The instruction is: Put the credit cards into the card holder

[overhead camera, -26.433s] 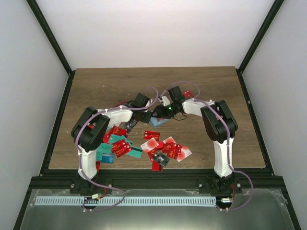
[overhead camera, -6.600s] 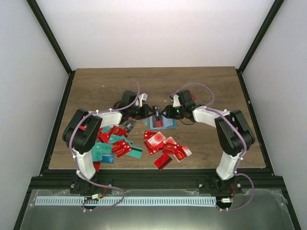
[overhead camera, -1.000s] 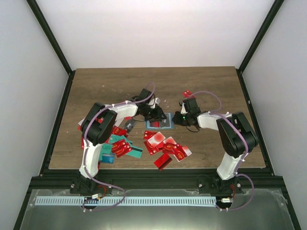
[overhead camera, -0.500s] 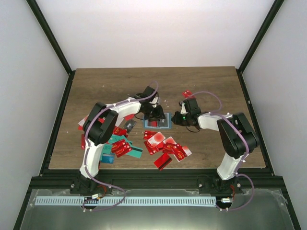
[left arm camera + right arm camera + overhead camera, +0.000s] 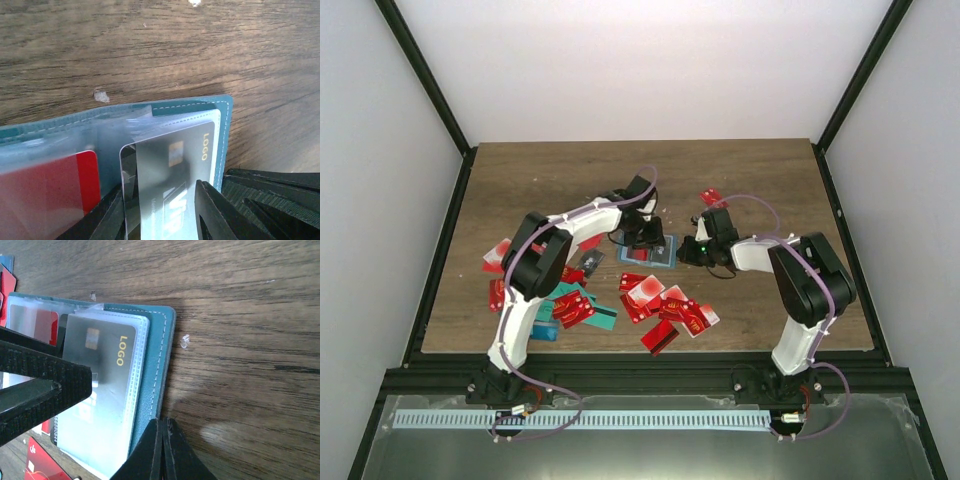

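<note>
Top external shows a wooden table [image 5: 760, 180] inside white walls [image 5: 640, 70]; left gripper [image 5: 651, 239] parted, right gripper [image 5: 686, 251] closed.

Bright, even overhead light; wrist cams crisp mid-frame, soft at the near edge.

Top view: diffuse light from above, white walls almost blown out at the far side, table [image 5: 760, 180] mid-tone w/ only faint, soft shadows. L wrist: clear sleeves [image 5: 115, 135] milky w/ glare, veiling the red card [image 5: 50, 190] under them; near edge dark & out of focus. R wrist: grey card [image 5: 100, 385] has a pale sheen, card holder [image 5: 162, 340] rim throws a thin shadow to its right, pale glare patch on the wood near right; grain sharp.
</note>
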### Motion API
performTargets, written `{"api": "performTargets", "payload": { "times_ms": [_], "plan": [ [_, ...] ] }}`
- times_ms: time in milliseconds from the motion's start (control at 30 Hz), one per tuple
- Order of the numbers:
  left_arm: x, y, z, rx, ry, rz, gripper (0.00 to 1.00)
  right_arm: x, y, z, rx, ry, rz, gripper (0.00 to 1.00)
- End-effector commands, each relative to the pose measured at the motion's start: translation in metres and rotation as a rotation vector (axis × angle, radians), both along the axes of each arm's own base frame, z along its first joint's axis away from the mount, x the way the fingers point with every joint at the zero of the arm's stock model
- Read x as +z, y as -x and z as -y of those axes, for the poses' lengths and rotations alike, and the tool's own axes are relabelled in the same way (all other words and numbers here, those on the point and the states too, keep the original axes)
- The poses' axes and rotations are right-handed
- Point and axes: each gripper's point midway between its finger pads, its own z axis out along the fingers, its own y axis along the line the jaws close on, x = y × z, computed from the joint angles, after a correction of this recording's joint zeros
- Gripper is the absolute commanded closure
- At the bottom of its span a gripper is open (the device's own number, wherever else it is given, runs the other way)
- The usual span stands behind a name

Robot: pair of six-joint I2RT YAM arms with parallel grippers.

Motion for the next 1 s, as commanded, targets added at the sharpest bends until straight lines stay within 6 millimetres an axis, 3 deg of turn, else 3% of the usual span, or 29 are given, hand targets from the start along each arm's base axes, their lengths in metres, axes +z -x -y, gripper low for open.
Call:
{"api": "performTargets", "payload": {
  "times_ms": [0, 167, 500, 733, 967],
  "plan": [
    [-0.042, 0.019, -0.003, -0.035, -0.102, -0.065, 0.62, 0.003, 0.006, -0.022, 0.065, -0.049, -0.002, 0.99],
    [-0.034, 0.02, -0.006, -0.048, -0.118, -0.044, 0.61, 0.006, 0.006, -0.018, 0.059, -0.032, 0.013, 0.99],
    [0.02, 0.008, -0.01, -0.075, -0.11, 0.098, 0.47, 0.025, -0.001, -0.002, 0.018, -0.02, 0.061, 0.99],
    [0.052, 0.004, -0.038, -0.082, -0.148, 0.183, 0.35, 0.041, -0.003, 0.005, -0.007, -0.005, 0.093, 0.99],
    [0.066, 0.005, -0.073, -0.087, -0.231, 0.255, 0.28, 0.058, -0.001, 0.015, -0.032, -0.004, 0.119, 0.97]
  ]
}}
